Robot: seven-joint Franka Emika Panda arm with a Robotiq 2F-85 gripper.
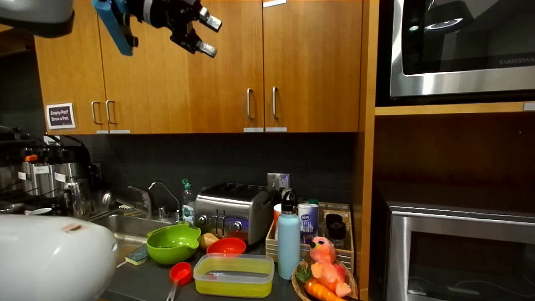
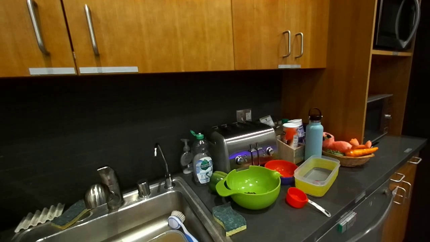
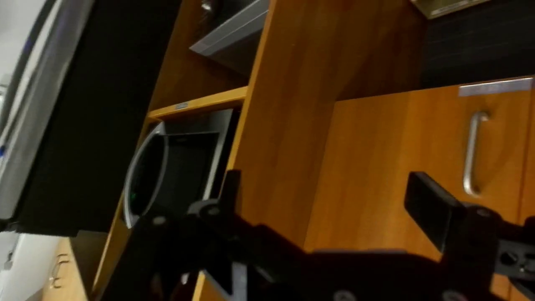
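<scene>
My gripper [image 1: 211, 36] is open with nothing between its fingers. In an exterior view it is high up, in front of the wooden upper cabinets [image 1: 225, 79], well above the counter. In the wrist view the two dark fingers [image 3: 324, 184] stand wide apart, with a cabinet door [image 3: 368, 175] and its metal handle [image 3: 472, 154] beyond them. Below on the counter are a green bowl [image 1: 173, 244], a red bowl [image 1: 227, 246], a red measuring cup [image 1: 181, 274], a yellow container [image 1: 234, 278] and a light blue bottle [image 1: 289, 246]. The gripper is not visible in the exterior view with the sink [image 2: 188, 205].
A steel toaster [image 2: 245, 144] stands against the back wall. A basket [image 2: 356, 161] holds a pink plush toy and carrots. A sponge [image 2: 230, 218] and soap bottle [image 2: 203, 161] are by the sink. Microwaves [image 1: 464, 81] stand on shelves beyond a wooden side panel [image 1: 367, 167].
</scene>
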